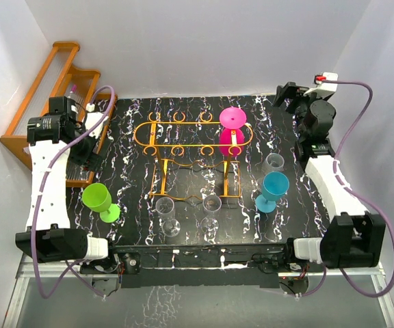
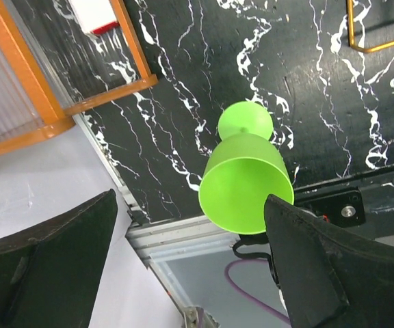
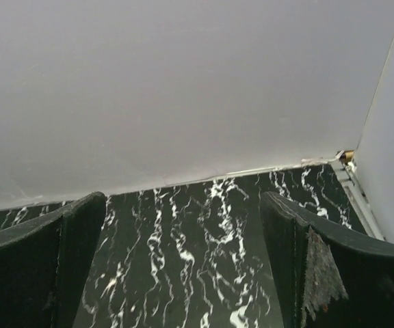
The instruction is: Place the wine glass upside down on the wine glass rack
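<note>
- Left gripper [image 2: 189, 201] — jaws wide and holding nothing; it hovers above the green glass [image 1: 98, 199], which stands upright at the near-left of the table [image 1: 197, 104], well apart from the rack [image 1: 187, 145].
- At the rack's right end a pink glass [image 1: 232, 130] already hangs foot-up; the other slots look bare.
- Two clear glasses [image 1: 167, 217] stand in front of the rack, and a blue glass [image 1: 273, 188] and a third clear one [image 1: 273, 162] stand to its right (all untouched).
- Right gripper [image 3: 183, 198] — jaws wide and empty, facing the wall at the far-right corner.
- By my reading one glass is done and green is next: the grasp, flip, carry and seating all remain.
</note>
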You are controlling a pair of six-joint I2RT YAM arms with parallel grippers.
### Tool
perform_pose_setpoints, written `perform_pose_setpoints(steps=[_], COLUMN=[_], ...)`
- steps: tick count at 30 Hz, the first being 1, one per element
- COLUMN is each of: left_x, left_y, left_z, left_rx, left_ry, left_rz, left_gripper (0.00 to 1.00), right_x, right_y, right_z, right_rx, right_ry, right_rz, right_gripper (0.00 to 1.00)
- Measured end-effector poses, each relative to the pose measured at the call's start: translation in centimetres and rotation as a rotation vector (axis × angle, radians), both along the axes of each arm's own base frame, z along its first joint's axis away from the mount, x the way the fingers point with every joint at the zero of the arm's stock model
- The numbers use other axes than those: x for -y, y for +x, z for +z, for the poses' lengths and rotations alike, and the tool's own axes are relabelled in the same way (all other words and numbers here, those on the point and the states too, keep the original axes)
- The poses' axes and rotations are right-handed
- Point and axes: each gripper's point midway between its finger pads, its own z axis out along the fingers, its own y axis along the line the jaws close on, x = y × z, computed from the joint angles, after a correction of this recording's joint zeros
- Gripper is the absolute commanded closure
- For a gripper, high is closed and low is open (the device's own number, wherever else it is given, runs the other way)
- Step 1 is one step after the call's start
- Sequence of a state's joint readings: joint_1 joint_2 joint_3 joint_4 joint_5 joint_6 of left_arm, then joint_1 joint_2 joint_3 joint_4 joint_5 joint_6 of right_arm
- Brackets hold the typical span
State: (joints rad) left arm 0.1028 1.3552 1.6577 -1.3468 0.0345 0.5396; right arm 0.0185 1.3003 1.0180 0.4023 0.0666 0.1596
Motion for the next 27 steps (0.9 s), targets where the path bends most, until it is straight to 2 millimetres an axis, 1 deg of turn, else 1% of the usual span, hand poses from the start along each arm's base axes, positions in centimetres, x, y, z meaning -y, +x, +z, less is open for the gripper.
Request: perform_pose_setpoints(steps=[2,3,5,7,9,10,11,13,15,18,19,27], left_x=[0.0,0.1,0.1,0.1,-0.1,-0.1,-0.1,-0.1,-0.2,-0.3,-0.3,-0.2], left_y=[-0.4,-0.5,-0.7,-1.1,-1.7,-2.0,-2.2,-2.4,-2.2,-2.0,-1.9,-1.0], left_z=[-0.2,-0.3,-0.7,-1.6,-2.8,-3.5,-4.0,-4.6,-5.0,-5.6,-5.8,-7.1], left_rx=[-0.020,-0.026,-0.039,-0.066,-0.111,-0.135,-0.157,-0.179,-0.180,-0.178,-0.179,-0.187], left_ry=[-0.002,-0.004,-0.007,-0.010,-0.015,-0.021,-0.028,-0.039,-0.043,-0.043,-0.044,-0.060], left_rz=[0.000,-0.001,-0.003,-0.006,-0.004,-0.001,0.000,-0.001,-0.005,-0.012,-0.015,-0.026], left_gripper=[0.19,0.20,0.22,0.25,0.33,0.37,0.38,0.39,0.40,0.45,0.49,0.62], right_x=[-0.1,-0.4,-0.8,-1.1,-1.5,-1.7,-1.8,-2.3,-3.0,-3.5,-3.5,-2.6], right_y=[-1.2,-2.1,-4.1,-6.3,-8.1,-8.8,-9.3,-9.9,-10.2,-10.5,-10.6,-11.4], right_z=[-0.2,0.2,1.7,3.6,5.6,6.4,6.9,7.2,7.0,6.5,6.3,6.3], right_rx=[-0.041,-0.043,-0.006,0.048,0.103,0.124,0.138,0.144,0.132,0.109,0.104,0.097], right_ry=[0.014,0.026,0.050,0.076,0.095,0.102,0.107,0.114,0.120,0.121,0.121,0.126], right_rz=[0.006,0.015,0.033,0.054,0.071,0.074,0.074,0.078,0.086,0.093,0.090,0.038], right_gripper=[0.02,0.02,0.02,0.02,0.02,0.02,0.02,0.02,0.02,0.02,0.02,0.02])
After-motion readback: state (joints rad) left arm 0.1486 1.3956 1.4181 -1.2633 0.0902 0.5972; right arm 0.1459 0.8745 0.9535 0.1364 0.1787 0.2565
